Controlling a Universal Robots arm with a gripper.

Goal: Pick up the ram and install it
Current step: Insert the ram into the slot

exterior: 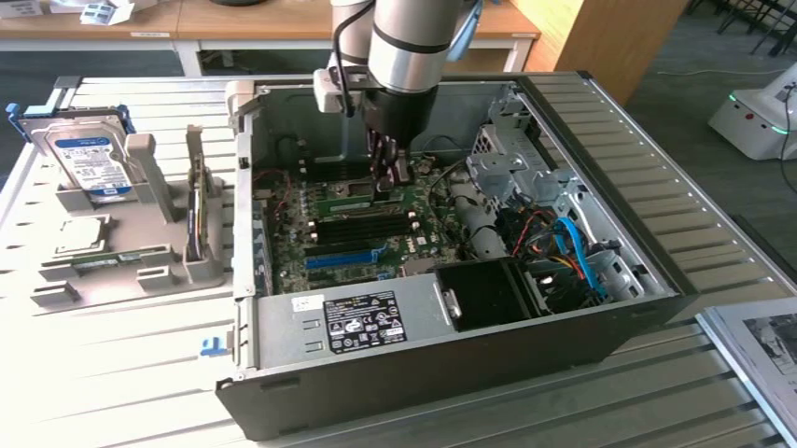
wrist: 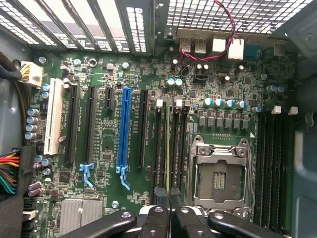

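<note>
The arm is reaching down into the open computer case (exterior: 436,383), which is lying on its side on the slatted table (exterior: 125,373), and the gripper (exterior: 387,173) is hanging over the motherboard (exterior: 361,243). In the wrist view the gripper (wrist: 169,218) is pinching its black fingers (wrist: 154,220) nearly together, with only a sliver between them, and that sliver is being filled by the ram (wrist: 168,148). The ram is showing edge-on as a thin yellow-green line running away from the fingertips. It is lying along the row of black memory slots (wrist: 157,148), just beside the processor socket (wrist: 220,173) (whose metal frame is sitting bare) and well apart from the long blue slot (wrist: 124,129). The stick appears to be lining up with one of the middle slots, though whether its lower edge is touching the slot is hard to judge from this angle. Off to the exterior view's left, a blue-labelled hard drive (exterior: 85,161) is standing in a grey holder (exterior: 200,266) on the table, well away from the case.
</note>
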